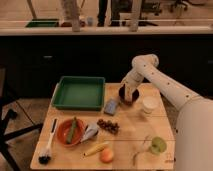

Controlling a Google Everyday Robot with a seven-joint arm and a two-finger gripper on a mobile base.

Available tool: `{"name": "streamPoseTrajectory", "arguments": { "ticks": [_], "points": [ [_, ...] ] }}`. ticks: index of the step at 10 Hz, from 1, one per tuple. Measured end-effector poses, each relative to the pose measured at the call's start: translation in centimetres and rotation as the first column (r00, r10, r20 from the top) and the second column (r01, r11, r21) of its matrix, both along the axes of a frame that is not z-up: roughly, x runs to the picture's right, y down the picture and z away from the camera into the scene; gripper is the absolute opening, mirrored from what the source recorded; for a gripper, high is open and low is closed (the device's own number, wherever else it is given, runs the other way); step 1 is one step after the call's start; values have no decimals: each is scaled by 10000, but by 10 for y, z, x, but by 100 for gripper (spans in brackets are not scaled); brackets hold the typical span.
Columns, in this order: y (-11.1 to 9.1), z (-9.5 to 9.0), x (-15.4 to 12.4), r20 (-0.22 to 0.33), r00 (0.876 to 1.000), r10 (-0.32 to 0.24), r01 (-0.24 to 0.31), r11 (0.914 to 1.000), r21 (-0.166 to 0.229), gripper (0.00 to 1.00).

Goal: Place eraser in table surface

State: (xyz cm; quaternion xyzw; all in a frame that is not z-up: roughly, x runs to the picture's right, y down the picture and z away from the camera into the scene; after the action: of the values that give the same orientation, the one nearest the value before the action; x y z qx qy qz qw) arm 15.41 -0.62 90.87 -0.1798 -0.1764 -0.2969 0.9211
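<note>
The table surface (130,135) is a pale wood plank top. A small blue-grey block, apparently the eraser (111,106), lies flat on it just right of the green tray (80,92). My gripper (128,95) hangs at the end of the white arm at the table's far right. It points down over a dark round bowl (123,98), a short way right of the eraser and not touching it.
A white cup (149,106) stands right of the gripper. Dark grapes (107,126), a red bowl with a green vegetable (70,131), a silvery object (90,132), a brush (47,149), a banana (95,149), an orange (106,156), a green cup (158,145) and a spoon (140,151) lie nearer.
</note>
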Motion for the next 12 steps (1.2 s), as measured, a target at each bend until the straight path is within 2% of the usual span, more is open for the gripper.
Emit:
{"name": "streamPoseTrajectory", "arguments": {
  "ticks": [3,8,12],
  "points": [
    [3,7,11,-16,9997,-235,235,9996,-174,70],
    [12,17,21,70,9961,-876,879,9948,-514,71],
    [17,20,11,397,9900,-1356,1379,9884,-628,71]
  ]
}}
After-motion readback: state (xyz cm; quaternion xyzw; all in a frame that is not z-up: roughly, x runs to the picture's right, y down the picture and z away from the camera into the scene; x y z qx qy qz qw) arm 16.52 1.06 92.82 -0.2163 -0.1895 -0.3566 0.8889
